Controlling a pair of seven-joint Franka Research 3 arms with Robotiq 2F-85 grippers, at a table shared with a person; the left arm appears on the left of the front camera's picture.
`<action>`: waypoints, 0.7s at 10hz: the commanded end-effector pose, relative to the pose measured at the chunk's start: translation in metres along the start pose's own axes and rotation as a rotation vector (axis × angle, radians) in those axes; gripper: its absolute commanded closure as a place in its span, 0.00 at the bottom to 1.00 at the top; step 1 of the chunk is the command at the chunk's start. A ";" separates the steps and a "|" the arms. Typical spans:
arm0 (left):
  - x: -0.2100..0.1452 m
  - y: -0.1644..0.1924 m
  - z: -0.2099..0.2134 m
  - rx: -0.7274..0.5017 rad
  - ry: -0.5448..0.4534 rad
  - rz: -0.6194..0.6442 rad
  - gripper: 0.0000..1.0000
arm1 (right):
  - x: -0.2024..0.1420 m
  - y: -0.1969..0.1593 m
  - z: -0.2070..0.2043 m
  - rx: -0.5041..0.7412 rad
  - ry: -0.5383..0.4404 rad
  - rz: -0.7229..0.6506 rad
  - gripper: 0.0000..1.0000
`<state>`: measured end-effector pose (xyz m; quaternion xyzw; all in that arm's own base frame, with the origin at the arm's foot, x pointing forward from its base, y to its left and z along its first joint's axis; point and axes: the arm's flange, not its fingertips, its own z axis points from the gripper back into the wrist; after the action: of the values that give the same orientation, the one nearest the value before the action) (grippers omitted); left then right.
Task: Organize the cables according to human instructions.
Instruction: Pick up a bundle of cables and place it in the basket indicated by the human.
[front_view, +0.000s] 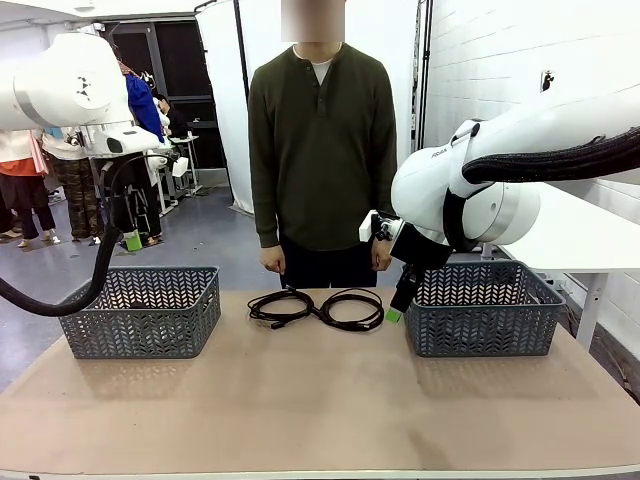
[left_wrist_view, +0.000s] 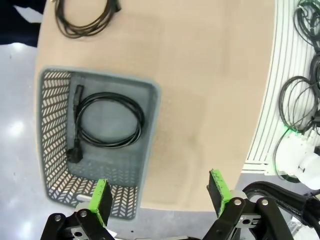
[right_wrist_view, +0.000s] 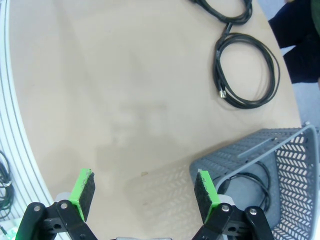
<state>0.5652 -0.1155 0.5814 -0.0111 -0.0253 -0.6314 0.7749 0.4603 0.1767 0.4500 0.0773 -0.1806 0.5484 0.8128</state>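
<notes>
Two black cable loops lie side by side at the table's far middle, the left cable (front_view: 283, 305) touching the right cable (front_view: 352, 308). They also show as a cable (right_wrist_view: 247, 70) with another cable (right_wrist_view: 225, 10) beyond it. A third cable (left_wrist_view: 107, 120) lies coiled in the left basket (left_wrist_view: 150, 130). A fourth cable (right_wrist_view: 250, 182) sits in the right basket (right_wrist_view: 235, 160). My left gripper (left_wrist_view: 160, 197) is open and hovers high over the left basket's near edge. My right gripper (right_wrist_view: 145, 192) is open beside the right basket's left wall, and shows there as the right gripper (front_view: 393, 308). The human (front_view: 322, 150) stands behind the table, hands down.
The grey left basket (front_view: 143, 310) and the grey right basket (front_view: 483, 307) flank the two cables. The near half of the brown table (front_view: 300, 400) is bare. A white side table (front_view: 590, 240) stands at the right. Loose cords (left_wrist_view: 295, 105) lie below the table's near edge.
</notes>
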 end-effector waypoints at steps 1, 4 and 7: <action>0.001 -0.008 -0.011 -0.011 -0.050 -0.061 0.00 | 0.001 0.000 0.000 -0.005 0.004 -0.006 0.00; 0.004 -0.004 -0.004 -0.011 -0.012 -0.024 0.00 | 0.001 0.000 0.000 -0.005 0.004 -0.006 0.00; 0.005 -0.003 -0.008 -0.010 -0.013 -0.041 0.00 | 0.001 0.000 0.000 -0.005 0.004 -0.006 0.00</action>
<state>0.5636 -0.1209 0.5740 -0.0184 -0.0273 -0.6469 0.7619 0.4603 0.1768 0.4500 0.0773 -0.1806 0.5485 0.8128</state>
